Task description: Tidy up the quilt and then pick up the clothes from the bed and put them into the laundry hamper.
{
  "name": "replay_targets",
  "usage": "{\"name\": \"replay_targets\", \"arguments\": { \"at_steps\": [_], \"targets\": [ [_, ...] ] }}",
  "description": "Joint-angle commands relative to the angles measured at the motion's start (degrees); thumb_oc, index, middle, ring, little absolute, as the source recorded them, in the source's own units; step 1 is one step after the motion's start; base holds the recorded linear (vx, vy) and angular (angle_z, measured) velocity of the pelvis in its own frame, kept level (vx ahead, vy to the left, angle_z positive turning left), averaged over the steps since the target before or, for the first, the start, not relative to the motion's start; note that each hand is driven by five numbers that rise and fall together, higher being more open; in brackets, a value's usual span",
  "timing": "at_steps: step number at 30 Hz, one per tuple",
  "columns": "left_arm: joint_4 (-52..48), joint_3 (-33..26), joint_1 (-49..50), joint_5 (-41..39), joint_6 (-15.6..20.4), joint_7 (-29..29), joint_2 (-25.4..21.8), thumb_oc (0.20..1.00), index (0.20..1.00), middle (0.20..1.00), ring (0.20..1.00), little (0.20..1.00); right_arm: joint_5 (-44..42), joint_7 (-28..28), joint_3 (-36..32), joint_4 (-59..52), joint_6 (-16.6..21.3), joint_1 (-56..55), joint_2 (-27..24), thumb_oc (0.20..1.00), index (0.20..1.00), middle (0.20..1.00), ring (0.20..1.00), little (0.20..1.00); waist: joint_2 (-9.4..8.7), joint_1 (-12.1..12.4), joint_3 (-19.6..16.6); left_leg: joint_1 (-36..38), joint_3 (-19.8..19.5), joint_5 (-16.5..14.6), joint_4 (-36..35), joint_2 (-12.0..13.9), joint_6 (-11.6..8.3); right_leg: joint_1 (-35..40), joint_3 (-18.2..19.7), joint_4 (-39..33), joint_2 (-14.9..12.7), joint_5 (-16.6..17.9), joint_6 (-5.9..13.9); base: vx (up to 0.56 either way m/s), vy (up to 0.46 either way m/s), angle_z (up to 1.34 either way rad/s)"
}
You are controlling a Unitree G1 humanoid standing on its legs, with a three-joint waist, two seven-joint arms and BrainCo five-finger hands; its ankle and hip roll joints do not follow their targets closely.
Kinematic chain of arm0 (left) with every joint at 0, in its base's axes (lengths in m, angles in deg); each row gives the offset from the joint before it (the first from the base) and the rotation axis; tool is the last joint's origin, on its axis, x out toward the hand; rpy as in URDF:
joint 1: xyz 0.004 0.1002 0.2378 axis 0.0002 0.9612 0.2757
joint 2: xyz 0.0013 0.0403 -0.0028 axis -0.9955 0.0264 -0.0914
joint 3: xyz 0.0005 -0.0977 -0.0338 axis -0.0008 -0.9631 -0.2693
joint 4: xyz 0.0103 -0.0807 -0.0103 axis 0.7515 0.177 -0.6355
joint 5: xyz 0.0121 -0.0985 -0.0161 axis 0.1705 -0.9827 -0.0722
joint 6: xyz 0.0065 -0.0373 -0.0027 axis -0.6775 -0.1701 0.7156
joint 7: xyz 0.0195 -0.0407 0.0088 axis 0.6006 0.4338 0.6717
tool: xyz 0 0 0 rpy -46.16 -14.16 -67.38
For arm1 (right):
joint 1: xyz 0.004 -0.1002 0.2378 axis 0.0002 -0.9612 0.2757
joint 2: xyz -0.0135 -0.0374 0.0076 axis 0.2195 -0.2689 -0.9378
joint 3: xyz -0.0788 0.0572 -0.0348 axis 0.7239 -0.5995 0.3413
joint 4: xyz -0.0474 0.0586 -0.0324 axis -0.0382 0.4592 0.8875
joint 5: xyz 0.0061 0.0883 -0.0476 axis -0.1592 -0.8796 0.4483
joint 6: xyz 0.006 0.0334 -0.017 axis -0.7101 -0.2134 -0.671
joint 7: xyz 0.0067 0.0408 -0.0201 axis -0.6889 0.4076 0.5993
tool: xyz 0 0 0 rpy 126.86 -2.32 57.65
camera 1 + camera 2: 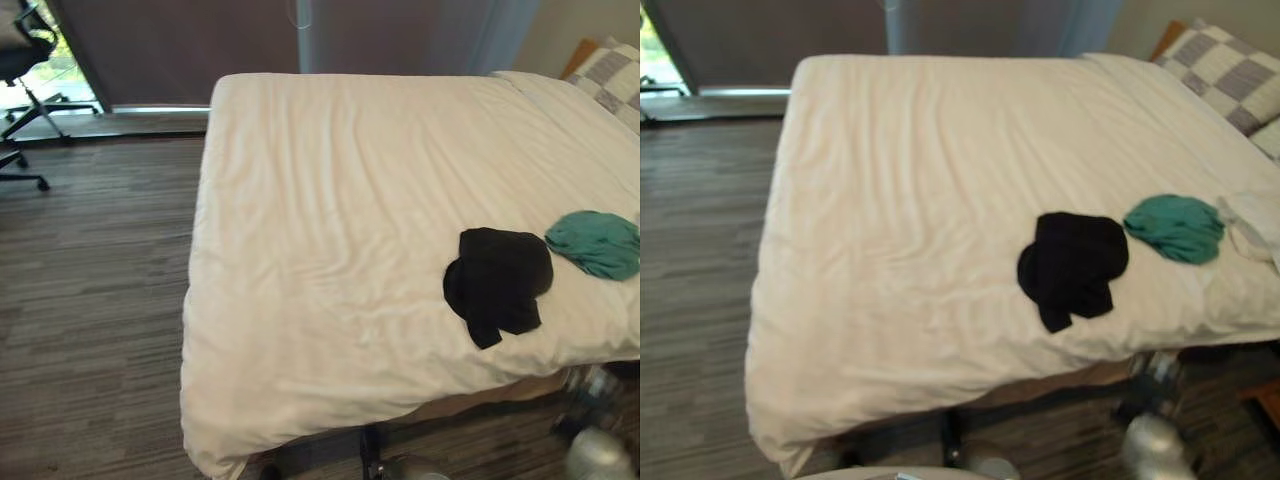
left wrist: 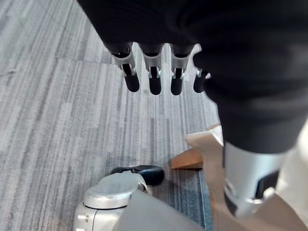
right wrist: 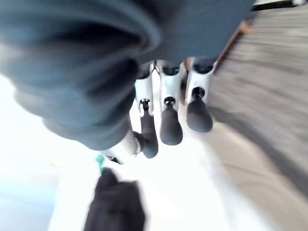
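Note:
A white quilt (image 1: pixel 330 230) lies spread flat over the bed, hanging over the foot edge. Near its right front edge rests a crumpled black garment (image 1: pixel 498 280), and just right of it a green garment (image 1: pixel 597 242). A white cloth (image 1: pixel 1252 228) lies beside the green one at the right border. In the right wrist view my right hand (image 3: pixel 166 115) hovers over the quilt with mostly curled fingers, holding nothing, and the black garment (image 3: pixel 115 204) lies past them. My left hand (image 2: pixel 151 72) hangs over the striped floor, fingers straight and empty.
Checked pillows (image 1: pixel 1225 75) sit at the bed's head, far right. An office chair (image 1: pixel 20 60) stands on the floor at the far left by the window. Dark curtains (image 1: pixel 180 50) hang behind the bed. Open floor (image 1: pixel 90 300) stretches left of the bed.

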Motion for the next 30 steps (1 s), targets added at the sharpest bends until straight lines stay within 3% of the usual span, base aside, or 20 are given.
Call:
{"name": "replay_targets", "arguments": {
  "at_steps": [1,4,7,10,11,13,17,22,27,30],
  "targets": [
    [1.7,-1.3,1.6,0.3,-1.3,-1.3,-2.0,1.0,1.0,1.0,1.0,1.0,1.1,-7.9,-4.7,-6.1,-5.1,2.2,-2.2,0.2,0.2,0.2,0.2,0.2,-1.41,-1.5,3.5,-1.5,-0.1,1.2,0.6,-3.8,1.95,5.0,0.9,-0.6,-8.7,-0.8,7.52,0.02,0.119,-0.08],
    [1.6,-0.8,2.3,0.7,-2.0,-1.3,-1.3,1.0,1.0,1.0,1.0,1.0,0.9,-15.0,-4.4,-15.3,-8.3,5.0,-5.6,0.2,0.2,0.2,0.2,0.2,-1.25,-0.9,3.5,-1.4,-0.5,1.1,0.5,-4.0,1.87,5.0,1.2,-0.6,-8.9,-1.0,7.66,0.04,0.117,-0.29],
    [2.3,-0.4,1.9,1.4,-2.4,-1.1,-1.5,1.0,1.0,1.0,1.0,1.0,2.4,-17.7,-0.2,-16.2,-10.2,10.4,-7.3,0.2,0.2,0.2,0.2,0.2,-1.44,0.5,4.0,-1.7,-1.0,1.2,0.7,-3.9,1.74,5.2,0.9,-0.6,-9.2,-1.0,7.76,0.04,0.033,-0.29],
    [3.6,2.0,-1.1,1.8,-4.3,-0.2,-4.0,1.0,1.0,1.0,1.0,1.0,2.9,-14.5,15.1,-8.3,-11.2,27.6,-6.0,0.2,0.2,0.2,0.2,0.2,-2.6,5.1,6.0,-4.8,-3.3,1.5,2.2,-3.3,1.57,4.4,-0.3,-0.6,-9.3,-0.5,7.82,-0.02,-0.065,0.03],
    [3.7,2.3,-1.6,2.0,-4.4,-0.2,-4.4,1.0,1.0,1.0,1.0,1.0,3.2,-13.6,16.7,-7.2,-11.8,29.9,-5.6,0.2,0.2,0.2,0.2,0.2,-2.8,5.6,6.2,-5.3,-3.5,1.5,2.4,-3.3,1.53,4.2,-0.4,-0.6,-9.3,-0.5,7.82,-0.14,-0.136,0.12],
    [4.9,3.9,-5.6,1.7,-5.2,-1.1,-7.2,1.0,1.0,1.0,1.0,1.0,3.3,-10.2,24.2,1.2,-10.4,44.1,-2.2,0.2,0.2,0.2,0.2,0.2,-4.16,8.3,8.7,-9.5,-5.0,1.8,3.4,-3.0,1.3,2.0,-1.2,-0.6,-8.9,-0.1,7.71,-0.31,-0.145,0.64],
    [6.3,7.8,-11.3,-1.2,-4.5,-2.4,-9.6,1.0,1.0,1.0,1.0,1.0,2.6,-7.8,31.3,16.6,-4.3,62.5,2.6,0.2,0.2,0.2,0.2,0.2,-5.23,12.1,12.8,-15.4,-6.9,2.6,3.8,-3.2,1.21,-1.7,-2.9,-0.6,-8.5,0.2,7.6,-0.28,-0.042,0.37],
    [7.8,11.0,-14.1,-2.3,-3.1,-3.7,-9.9,1.0,1.0,1.0,1.0,1.0,2.3,-7.9,35.9,26.8,1.5,72.5,6.3,0.2,0.2,0.2,0.2,0.2,-5.56,15.3,15.4,-19.9,-8.7,3.3,4.1,-4.0,1.2,-4.4,-5.1,-0.6,-8.7,0.3,7.49,-0.13,0.009,0.34],
    [8.7,12.7,-15.4,-2.6,-0.6,-4.3,-9.8,1.0,1.0,1.0,1.0,1.0,1.2,-9.8,39.0,32.8,4.0,75.7,10.6,0.2,0.2,0.2,0.2,0.2,-5.6,17.2,16.7,-22.3,-9.6,3.4,4.5,-4.8,1.27,-5.6,-6.5,-0.6,-9.1,0.2,7.39,-0.07,0.023,0.28],
    [8.7,14.1,-17.0,-2.7,1.2,-4.5,-9.1,1.0,1.0,1.0,1.0,1.0,-1.3,-13.4,43.0,33.7,4.9,74.0,16.2,0.2,0.2,0.2,0.2,0.2,-5.17,18.0,17.8,-23.6,-10.0,3.6,4.6,-5.7,1.51,-6.2,-7.3,-0.6,-9.4,0.2,7.12,-0.08,0.07,0.25]
  ]
}}
